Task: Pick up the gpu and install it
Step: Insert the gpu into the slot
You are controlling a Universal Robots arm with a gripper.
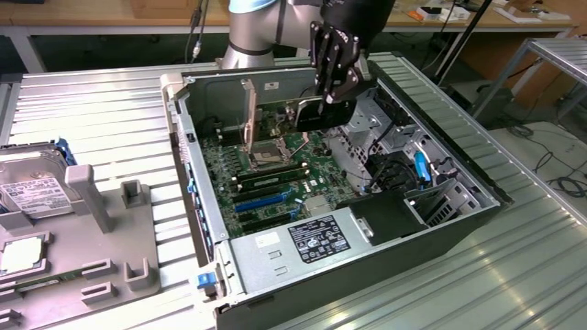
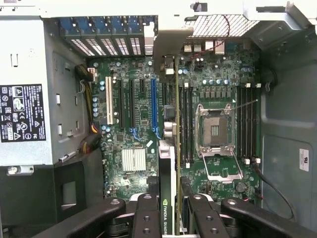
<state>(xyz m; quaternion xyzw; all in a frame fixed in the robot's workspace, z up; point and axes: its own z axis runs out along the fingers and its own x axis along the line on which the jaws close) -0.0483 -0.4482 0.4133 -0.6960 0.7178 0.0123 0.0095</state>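
The gpu (image 1: 321, 114), a thin dark card, hangs above the motherboard (image 1: 275, 180) inside the open computer case (image 1: 206, 206). My gripper (image 1: 332, 96) is shut on its upper edge. In the wrist view the gpu (image 2: 166, 188) runs edge-on between my fingers (image 2: 146, 215), with its silver bracket (image 2: 171, 47) toward the case's rear slot openings. The card sits over the board between the blue expansion slot (image 2: 153, 106) and the memory slots beside the CPU socket (image 2: 215, 131). I cannot tell whether its lower edge touches a slot.
A grey power supply (image 1: 312, 237) fills the near end of the case, with drive bays and cables (image 1: 413, 172) on the exterior view's right. On the exterior view's left, a grey parts tray (image 1: 101, 227) holds a hard drive (image 1: 32, 185), a processor (image 1: 23, 254) and a memory stick (image 1: 37, 282).
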